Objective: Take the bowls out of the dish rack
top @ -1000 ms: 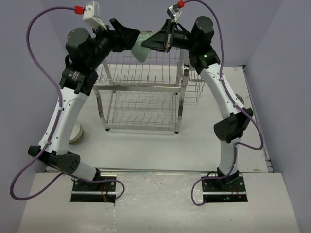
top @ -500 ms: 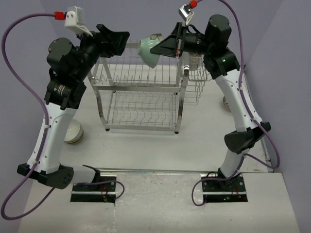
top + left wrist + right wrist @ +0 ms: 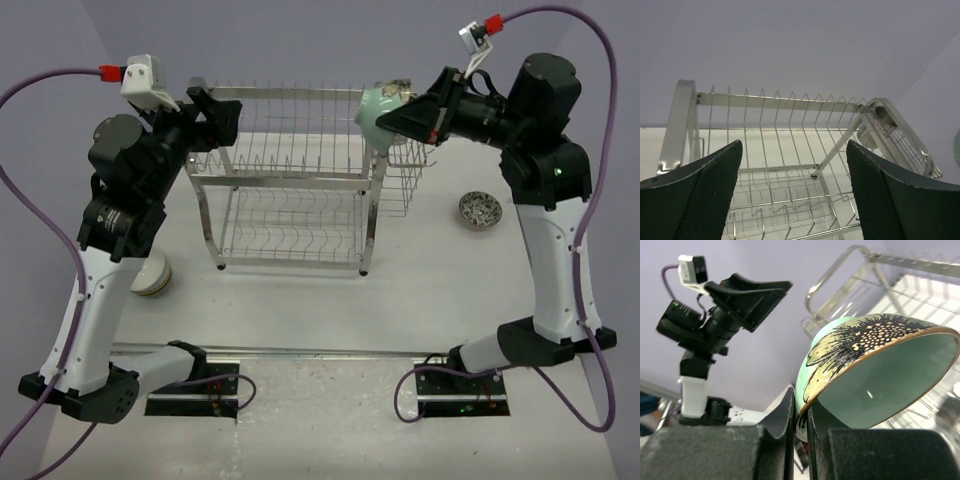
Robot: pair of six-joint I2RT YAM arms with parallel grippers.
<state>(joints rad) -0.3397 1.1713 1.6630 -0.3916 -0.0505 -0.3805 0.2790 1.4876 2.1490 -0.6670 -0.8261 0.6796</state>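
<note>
Mint-green bowl (image 3: 875, 375) hangs pinched by its rim in the right gripper (image 3: 800, 415) over the dish rack's (image 3: 290, 175) right end; the left gripper (image 3: 794, 150) gapes empty over its left end. Both tiers look bare; a patterned bowl (image 3: 480, 208) and a pale bowl (image 3: 152, 272) sit by the table's (image 3: 330, 300) right and left edges. Only this set-down seems left.

The rack (image 3: 290, 181) is bright polished steel wire and tubing, mirror-shiny throughout. The bowl (image 3: 880, 385) is glossy glazed ceramic: the mint-green inside is smooth and reflective, and the outside carries a gold and black pattern with a gold rim. The pads (image 3: 705, 200) of the left gripper (image 3: 794, 147) are matt and dark with a fine woven texture; the table (image 3: 330, 300) is matt white.
</note>
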